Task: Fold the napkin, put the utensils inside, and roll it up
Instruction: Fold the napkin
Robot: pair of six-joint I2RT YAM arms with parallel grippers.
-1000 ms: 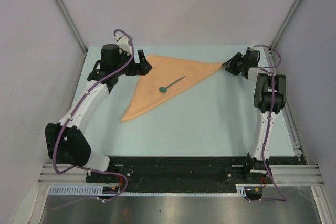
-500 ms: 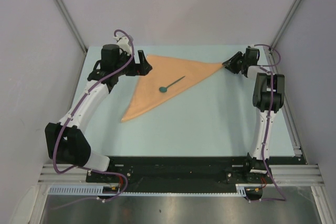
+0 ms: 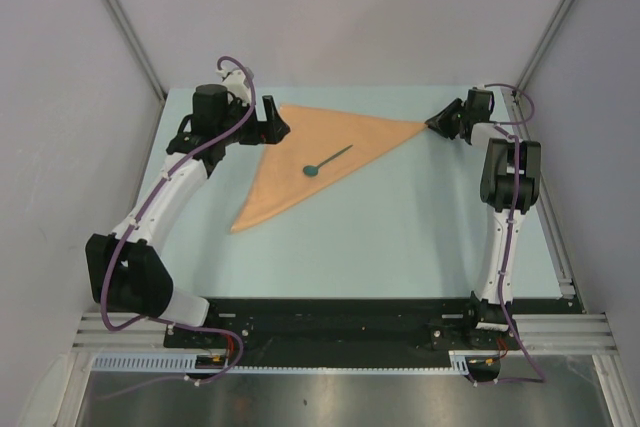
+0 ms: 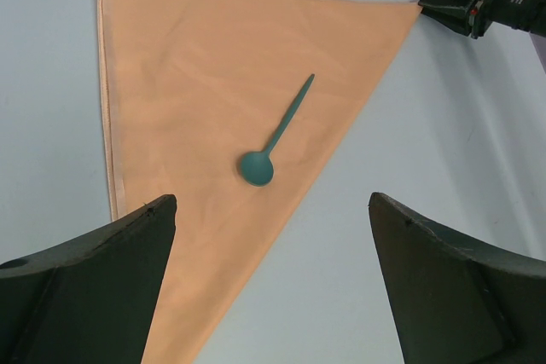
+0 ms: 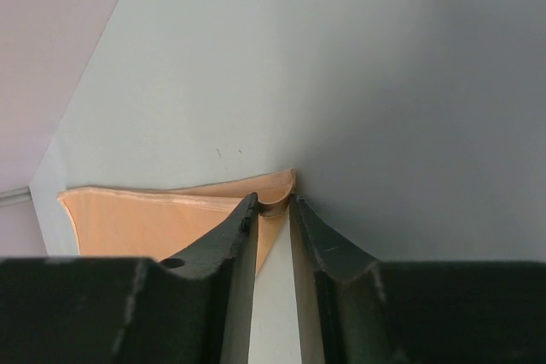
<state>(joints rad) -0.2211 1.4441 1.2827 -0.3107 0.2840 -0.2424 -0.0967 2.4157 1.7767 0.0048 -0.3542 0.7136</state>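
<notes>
Scene: Two robot arms work a pale blue table [image 3: 400, 237] boxed in by grey walls [image 3: 350, 7].

Napkin: The peach-orange napkin [image 3: 300, 142] lies flat as a triangle on the far half of the table. One corner is by the left arm, one is at the far right, and one points toward the near edge. A stitched hem runs down its left side.

Spoon: The dark teal spoon [image 3: 330, 159] rests on the napkin close to its long slanted edge. Its head is toward the near left and its thin handle aims at the far-right corner.

Left gripper: The left gripper [image 3: 275, 122] hangs over the napkin's far-left corner with its fingers spread wide and nothing between them.

Right gripper: The right gripper [image 5: 271, 204] has its fingers drawn close on either side of the napkin's far-right corner, which curls up at their tips. A narrow slit shows between them, and a firm pinch cannot be told.

Writing: A small red mark sits on the right gripper's body in the left wrist view. Any lettering there is too small to read.

Surroundings: Purple cables [image 3: 240, 72] loop along both arms. A metal rail [image 3: 330, 332] carries the bases at the near edge.

In the way: The left gripper's dark fingers [image 4: 94, 287] cover the lower corners of the left wrist view, one of them hiding part of the cloth. In the right wrist view, that gripper's own fingers hide most of the napkin.
</notes>
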